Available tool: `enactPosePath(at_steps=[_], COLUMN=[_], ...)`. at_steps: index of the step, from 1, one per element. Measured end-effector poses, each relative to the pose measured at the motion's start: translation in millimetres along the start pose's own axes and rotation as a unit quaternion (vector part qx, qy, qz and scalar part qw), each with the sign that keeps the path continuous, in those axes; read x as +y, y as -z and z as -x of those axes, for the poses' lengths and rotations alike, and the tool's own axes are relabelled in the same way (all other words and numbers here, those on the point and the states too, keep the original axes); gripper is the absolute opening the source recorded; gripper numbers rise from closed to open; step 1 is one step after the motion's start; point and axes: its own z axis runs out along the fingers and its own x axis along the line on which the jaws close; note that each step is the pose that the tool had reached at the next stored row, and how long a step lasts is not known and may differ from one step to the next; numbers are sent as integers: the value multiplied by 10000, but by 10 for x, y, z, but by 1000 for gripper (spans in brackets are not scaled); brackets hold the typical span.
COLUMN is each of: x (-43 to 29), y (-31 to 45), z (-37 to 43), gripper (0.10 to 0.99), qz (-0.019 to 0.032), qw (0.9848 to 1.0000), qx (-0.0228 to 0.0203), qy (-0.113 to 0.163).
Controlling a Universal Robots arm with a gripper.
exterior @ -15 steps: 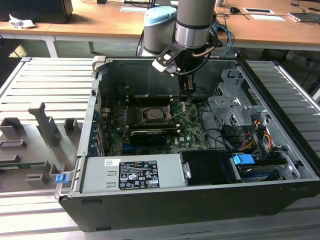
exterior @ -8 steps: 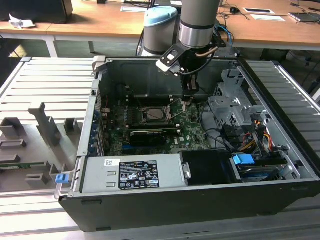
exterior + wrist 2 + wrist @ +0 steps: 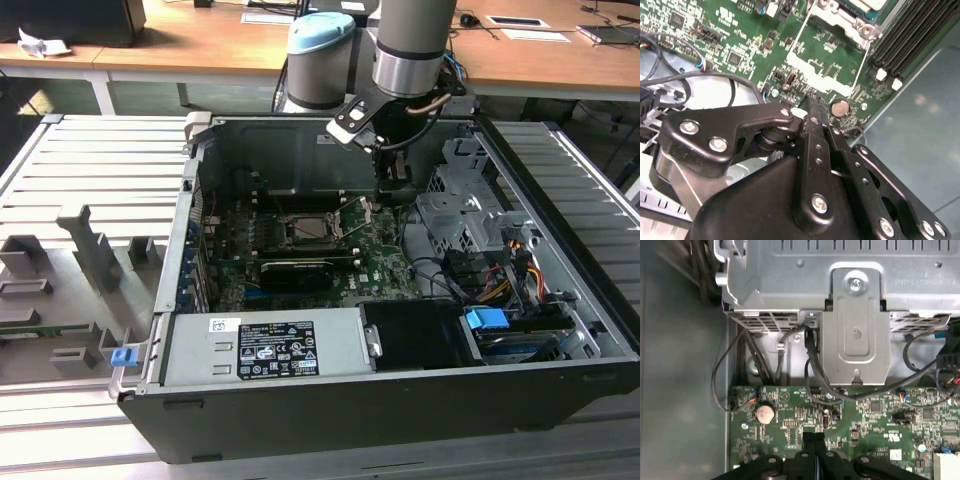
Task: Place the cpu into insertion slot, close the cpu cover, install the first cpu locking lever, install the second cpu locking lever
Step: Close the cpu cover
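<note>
In the exterior view the insertion slot (image 3: pixel 312 229) sits mid-board inside the open computer case, silver-rimmed, with a grey square that looks like the cpu (image 3: pixel 313 228) lying in it. The cpu cover (image 3: pixel 354 222) stands raised at the slot's side towards the exterior view's right. In the second wrist view the cover (image 3: pixel 796 44) is a thin silver frame with green board showing through it, and an edge of the cpu (image 3: pixel 860 4) shows beyond. My gripper (image 3: pixel 393 196) hangs just beyond the cover, low over the board. Its black fingers (image 3: pixel 812 102) (image 3: pixel 815 436) are shut with nothing between them.
A grey labelled power supply box (image 3: pixel 270 345) lies at the case front and a long black card (image 3: pixel 296 270) between it and the slot. A metal drive cage (image 3: pixel 460 215) (image 3: pixel 855 330) and cables crowd the gripper's side. A coin battery (image 3: pixel 841 106) (image 3: pixel 765 412) lies close to the fingertips.
</note>
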Motion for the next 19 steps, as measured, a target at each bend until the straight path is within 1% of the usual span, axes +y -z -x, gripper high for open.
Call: enactPosePath(at_steps=[3,4,6,10,13,15,19], x=[13,11,-15,-116,-165,-192,-207], y=[-119,-129,-131,-129,-127,-127,-127], z=[0,1,1,0,1,1,1], gripper=[106,106,106,106,106,106,106], qz=[-1,-2,-2,-2,0,1,-2], qw=[10000,10000,10000,10000,10000,10000,10000], qx=[-1,-1,-1,-1,-2,-1,-2], qy=[0,-1,0,0,-1,0,0])
